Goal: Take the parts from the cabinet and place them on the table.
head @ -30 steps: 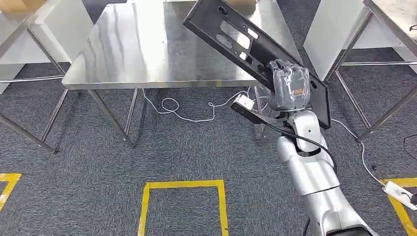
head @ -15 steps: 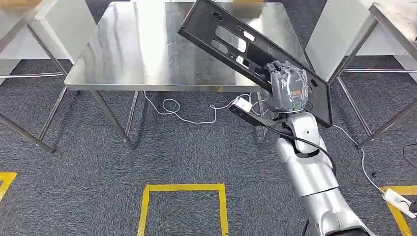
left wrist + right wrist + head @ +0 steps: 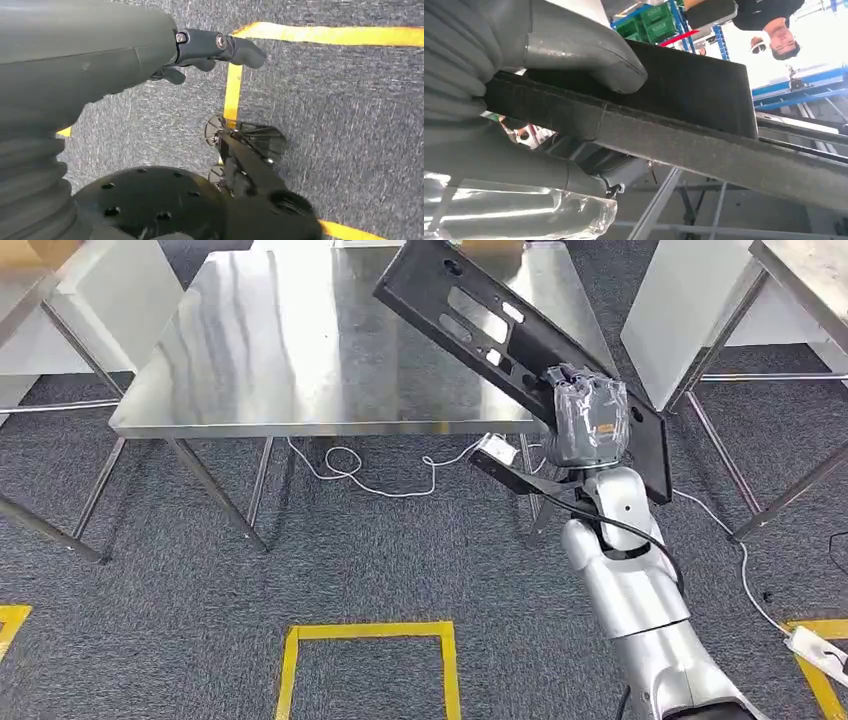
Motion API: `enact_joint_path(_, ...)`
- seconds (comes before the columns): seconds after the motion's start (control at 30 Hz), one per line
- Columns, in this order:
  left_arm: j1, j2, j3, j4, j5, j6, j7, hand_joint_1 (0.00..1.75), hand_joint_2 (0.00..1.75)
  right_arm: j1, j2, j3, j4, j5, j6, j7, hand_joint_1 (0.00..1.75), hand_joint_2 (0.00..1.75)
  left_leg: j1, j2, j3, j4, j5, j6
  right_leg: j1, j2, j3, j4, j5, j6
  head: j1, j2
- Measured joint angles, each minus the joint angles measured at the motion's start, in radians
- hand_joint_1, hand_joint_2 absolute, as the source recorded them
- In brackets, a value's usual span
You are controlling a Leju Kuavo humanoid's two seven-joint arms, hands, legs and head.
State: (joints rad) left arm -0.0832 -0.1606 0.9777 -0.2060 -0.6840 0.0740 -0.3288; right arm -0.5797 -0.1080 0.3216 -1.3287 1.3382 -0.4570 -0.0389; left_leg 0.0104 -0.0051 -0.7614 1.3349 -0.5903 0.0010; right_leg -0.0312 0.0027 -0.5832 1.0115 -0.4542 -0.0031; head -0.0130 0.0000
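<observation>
One black part [image 3: 470, 320] gripped in right robot hand [image 3: 588, 420], tilted above table [image 3: 280, 350]

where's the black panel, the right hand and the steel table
black panel [image 3: 470, 315], head view, upper slotted end
right hand [image 3: 588, 422], head view, wrapped back of the hand
steel table [image 3: 260, 350], head view, bare top

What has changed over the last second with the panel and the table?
The whole head view has shifted a little, so the camera moved rather than the things: the table sits slightly differently in frame. The right robot hand still grips the black panel, tilted above the table's right side and not set down. The left robot hand hangs over the carpet, holding nothing.
</observation>
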Motion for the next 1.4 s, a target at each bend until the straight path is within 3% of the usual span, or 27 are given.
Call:
enact_joint_path(0.03, 0.0, 0.0, 0.0, 0.0, -0.002, -0.001, 0.0, 0.0, 1.75, 0.0, 0.0, 0.0, 0.002, 0.002, 0.0, 0.0, 1.75, 1.75, 0.001, 0.0, -0.016, 0.004, 0.021, 0.002, 0.001, 0.001, 0.006, 0.0, -0.005, 0.001, 0.0, 0.0)
enact_joint_path(0.07, 0.001, 0.0, 0.0, 0.0, -0.005, -0.001, 0.0, 0.0, 1.75, 0.0, 0.0, 0.0, 0.004, 0.003, 0.0, 0.001, 1.75, 1.75, 0.001, 0.0, -0.006, -0.04, 0.066, 0.005, 0.001, 0.002, 0.014, 0.0, -0.011, 0.003, 0.0, 0.0)
enact_joint_path(0.13, 0.0, 0.001, 0.0, 0.0, -0.007, -0.001, 0.002, 0.0, 1.75, -0.001, 0.0, 0.0, 0.005, 0.004, 0.0, 0.004, 1.75, 1.75, 0.0, 0.0, 0.065, -0.214, 0.179, 0.018, 0.002, 0.004, 0.034, 0.0, -0.023, 0.007, 0.0, 0.0)
enact_joint_path(0.17, 0.001, 0.002, 0.0, 0.0, -0.008, -0.001, 0.002, 0.0, 1.75, -0.001, 0.0, 0.0, 0.005, 0.005, 0.0, 0.004, 1.75, 1.75, -0.002, 0.0, 0.095, -0.286, 0.217, 0.027, 0.001, 0.004, 0.038, -0.003, -0.028, 0.01, 0.0, 0.0)
enact_joint_path(0.2, -0.001, 0.006, 0.0, 0.0, -0.008, -0.001, 0.003, 0.0, 1.75, -0.004, -0.002, -0.001, 0.007, 0.005, 0.0, 0.005, 1.75, 1.75, -0.011, 0.001, 0.11, -0.308, 0.2, 0.034, 0.012, 0.005, 0.038, -0.003, -0.033, 0.018, 0.002, 0.0)
enact_joint_path(0.3, 0.0, 0.006, 0.0, 0.0, -0.009, -0.002, 0.006, 0.0, 1.75, -0.003, -0.006, -0.003, 0.013, 0.005, 0.0, 0.007, 1.75, 1.75, -0.019, 0.002, 0.112, -0.318, 0.186, 0.044, 0.009, 0.004, 0.04, -0.013, -0.039, 0.032, 0.002, 0.0)
enact_joint_path(0.33, -0.001, 0.006, 0.0, 0.0, -0.009, -0.002, 0.006, 0.0, 1.75, -0.005, -0.008, -0.003, 0.013, 0.004, 0.0, 0.007, 1.75, 1.75, -0.016, 0.002, 0.128, -0.333, 0.19, 0.048, 0.017, 0.003, 0.045, -0.016, -0.044, 0.04, 0.001, 0.0)
enact_joint_path(0.37, 0.001, 0.006, 0.0, 0.0, -0.008, -0.003, 0.006, 0.0, 1.75, -0.006, -0.013, -0.006, 0.016, 0.004, 0.001, 0.007, 1.75, 1.75, -0.009, 0.003, 0.136, -0.341, 0.192, 0.052, 0.014, -0.002, 0.039, 0.0, -0.049, 0.041, 0.005, 0.0)
enact_joint_path(0.4, 0.0, 0.006, 0.0, 0.0, -0.009, -0.007, 0.005, 0.0, 1.75, -0.016, -0.015, -0.007, 0.02, 0.004, 0.004, 0.007, 1.75, 1.75, -0.011, 0.003, 0.142, -0.344, 0.187, 0.063, 0.016, -0.002, 0.013, 0.06, -0.073, 0.034, 0.005, 0.0)
enact_joint_path(0.47, -0.004, 0.006, 0.0, 0.0, -0.009, -0.01, 0.005, 0.0, 1.75, -0.029, -0.024, -0.007, 0.039, 0.008, 0.023, 0.01, 1.75, 1.75, -0.013, 0.002, 0.149, -0.344, 0.18, 0.071, 0.015, -0.002, -0.086, 0.225, -0.129, 0.023, 0.006, 0.0)
enact_joint_path(0.53, -0.003, 0.006, 0.0, 0.0, -0.012, -0.011, 0.006, 0.0, 1.75, -0.029, -0.039, -0.008, 0.06, 0.012, 0.042, 0.019, 1.75, 1.75, -0.016, -0.003, 0.16, -0.344, 0.17, 0.074, 0.016, -0.002, -0.158, 0.324, -0.142, 0.031, 0.01, 0.0)
enact_joint_path(0.57, -0.003, 0.006, 0.0, 0.0, -0.015, -0.013, 0.006, 0.0, 1.75, -0.03, -0.045, -0.01, 0.069, 0.016, 0.05, 0.024, 1.75, 1.75, -0.018, -0.006, 0.169, -0.343, 0.164, 0.074, 0.016, -0.002, -0.158, 0.296, -0.111, 0.041, 0.009, 0.0)
enact_joint_path(0.6, -0.002, 0.006, 0.0, 0.0, -0.02, -0.013, 0.008, 0.0, 1.75, -0.034, -0.052, -0.011, 0.076, 0.019, 0.056, 0.028, 1.75, 1.75, -0.019, -0.009, 0.178, -0.343, 0.157, 0.073, 0.016, -0.002, -0.133, 0.222, -0.064, 0.052, 0.01, 0.0)
enact_joint_path(0.67, -0.003, 0.005, 0.0, 0.0, -0.024, -0.013, 0.01, 0.0, 1.75, -0.052, -0.063, -0.012, 0.09, 0.03, 0.073, 0.036, 1.75, 1.75, -0.022, -0.01, 0.195, -0.342, 0.142, 0.066, 0.015, -0.005, -0.063, 0.027, 0.039, 0.063, 0.01, 0.0)
enact_joint_path(0.7, -0.005, 0.006, 0.0, 0.0, -0.026, -0.013, 0.011, 0.0, 1.75, -0.061, -0.069, -0.013, 0.1, 0.036, 0.079, 0.039, 1.75, 1.75, -0.033, -0.01, 0.195, -0.334, 0.133, 0.06, 0.018, -0.008, -0.042, -0.009, 0.053, 0.054, 0.012, 0.0)
enact_joint_path(0.73, -0.006, 0.006, 0.0, 0.0, -0.026, -0.013, 0.012, 0.0, 1.75, -0.066, -0.074, -0.014, 0.103, 0.041, 0.086, 0.041, 1.75, 1.75, -0.032, -0.012, 0.194, -0.336, 0.128, 0.058, 0.015, -0.006, -0.043, -0.011, 0.054, 0.042, 0.009, 0.0)
enact_joint_path(0.8, -0.006, 0.006, 0.0, 0.0, -0.026, -0.013, 0.014, 0.0, 1.75, -0.076, -0.085, -0.017, 0.125, 0.05, 0.102, 0.044, 1.75, 1.75, -0.027, -0.01, 0.196, -0.335, 0.124, 0.05, 0.021, -0.005, -0.043, -0.01, 0.047, 0.03, 0.01, 0.0)
enact_joint_path(0.9, -0.009, 0.01, 0.0, -0.002, -0.026, -0.012, 0.015, 0.0, 1.75, -0.104, -0.094, -0.018, 0.165, 0.055, 0.117, 0.045, 1.75, 1.75, -0.023, -0.007, 0.188, -0.296, 0.095, 0.025, 0.006, -0.002, -0.027, -0.015, 0.041, 0.007, 0.001, 0.0)
enact_joint_path(1.0, -0.01, 0.01, 0.0, -0.002, -0.027, -0.012, 0.015, 0.0, 1.75, -0.124, -0.097, -0.016, 0.197, 0.056, 0.118, 0.044, 1.75, 1.75, -0.006, -0.003, 0.059, -0.075, 0.005, 0.004, 0.006, -0.002, -0.017, -0.015, 0.03, -0.007, 0.0, 0.0)
enact_joint_path(1.03, -0.01, 0.01, 0.0, -0.001, -0.028, -0.012, 0.015, 0.0, 1.75, -0.123, -0.098, -0.016, 0.206, 0.056, 0.118, 0.043, 1.75, 1.75, -0.002, -0.003, 0.015, -0.016, -0.002, 0.0, 0.006, -0.001, -0.013, -0.015, 0.025, -0.005, 0.001, 0.0)
enact_joint_path(1.07, -0.01, 0.01, 0.0, -0.001, -0.028, -0.012, 0.015, 0.0, 1.75, -0.123, -0.099, -0.016, 0.213, 0.06, 0.12, 0.045, 1.75, 1.75, 0.002, -0.002, -0.001, -0.014, 0.022, -0.002, 0.006, 0.0, -0.007, -0.015, 0.02, -0.005, 0.0, 0.0)
enact_joint_path(1.1, -0.01, 0.01, 0.0, -0.001, -0.028, -0.012, 0.015, 0.0, 1.75, -0.124, -0.1, -0.016, 0.222, 0.066, 0.123, 0.051, 1.75, 1.75, 0.003, -0.002, 0.009, -0.061, 0.069, -0.001, 0.005, 0.002, 0.002, -0.015, 0.014, -0.001, 0.0, 0.0)
enact_joint_path(1.17, -0.01, 0.011, 0.0, -0.002, -0.028, -0.012, 0.016, 0.0, 1.75, -0.14, -0.1, -0.014, 0.251, 0.08, 0.127, 0.064, 1.75, 1.75, 0.003, -0.002, 0.075, -0.23, 0.182, 0.008, 0.005, 0.004, 0.023, -0.015, 0.0, 0.005, 0.0, 0.0)
enact_joint_path(1.2, -0.01, 0.013, 0.0, -0.002, -0.028, -0.013, 0.016, 0.0, 1.75, -0.155, -0.101, -0.013, 0.274, 0.082, 0.127, 0.066, 1.75, 1.75, 0.0, -0.002, 0.103, -0.305, 0.217, 0.019, 0.004, 0.005, 0.028, -0.017, -0.006, 0.009, 0.0, 0.0)
enact_joint_path(1.23, -0.012, 0.015, 0.0, -0.002, -0.028, -0.013, 0.017, 0.0, 1.75, -0.176, -0.102, -0.012, 0.3, 0.085, 0.126, 0.068, 1.75, 1.75, -0.007, 0.0, 0.115, -0.318, 0.201, 0.025, 0.016, 0.006, 0.028, -0.014, -0.011, 0.018, 0.002, 0.0)
enact_joint_path(1.37, -0.015, 0.014, 0.0, -0.002, -0.031, -0.013, 0.021, 0.0, 1.75, -0.224, -0.115, -0.01, 0.391, 0.114, 0.127, 0.073, 1.75, 1.75, -0.013, 0.002, 0.128, -0.335, 0.188, 0.046, 0.018, 0.004, 0.036, -0.026, -0.021, 0.041, 0.002, 0.0)
enact_joint_path(1.4, -0.014, 0.013, 0.0, -0.001, -0.032, -0.013, 0.021, 0.0, 1.75, -0.237, -0.121, -0.008, 0.411, 0.121, 0.133, 0.073, 1.75, 1.75, -0.008, 0.001, 0.141, -0.346, 0.191, 0.052, 0.014, -0.001, 0.022, 0.003, -0.031, 0.041, 0.003, 0.0)
